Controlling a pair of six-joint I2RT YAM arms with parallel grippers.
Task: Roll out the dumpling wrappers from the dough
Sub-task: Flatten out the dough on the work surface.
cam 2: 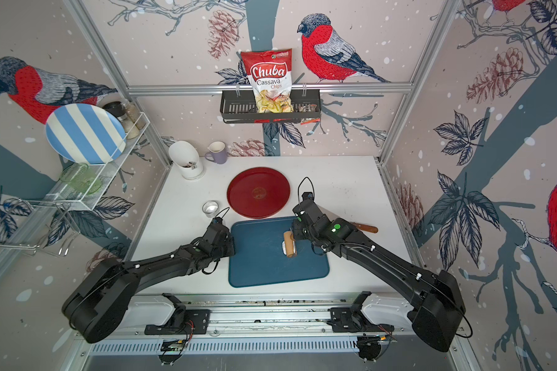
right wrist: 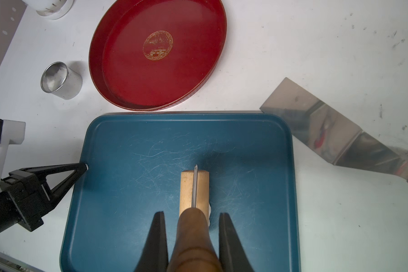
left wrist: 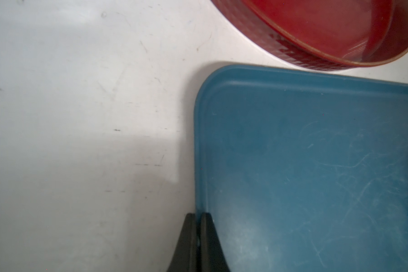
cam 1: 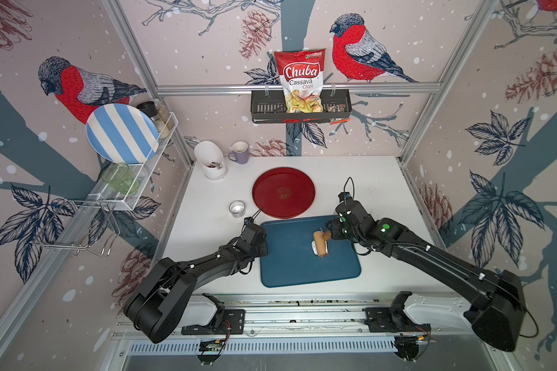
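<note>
This is a staged kitchen corner inside a lab cell. Bare aluminium frame rails (cam 1: 206, 89) hold bullfinch-printed wallpaper panels (cam 1: 357, 54). A white wire dish rack (cam 1: 116, 197) carries a blue-and-white striped plate (cam 1: 119, 133), and a black metal hanging basket (cam 1: 267, 109) holds a red cassava chips bag (cam 1: 299, 74). A lilac ceramic mug (cam 1: 240, 154) stands on the white tabletop (cam 1: 351, 180).

White table (cam 1: 367, 180) bears blue tray (cam 1: 290, 273), red tray (cam 1: 270, 180), metal ring (cam 1: 237, 208), spatula (right wrist: 327, 131), mug (cam 1: 239, 153).

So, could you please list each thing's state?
dough: lump under roller, on blue tray
roller: resting on dough, handle gripped
left gripper: jaws shut on blue tray's rim
right gripper: jaws shut on roller's handle
red tray: empty
ring cutter: upright on table
spatula: lying flat on table
</note>
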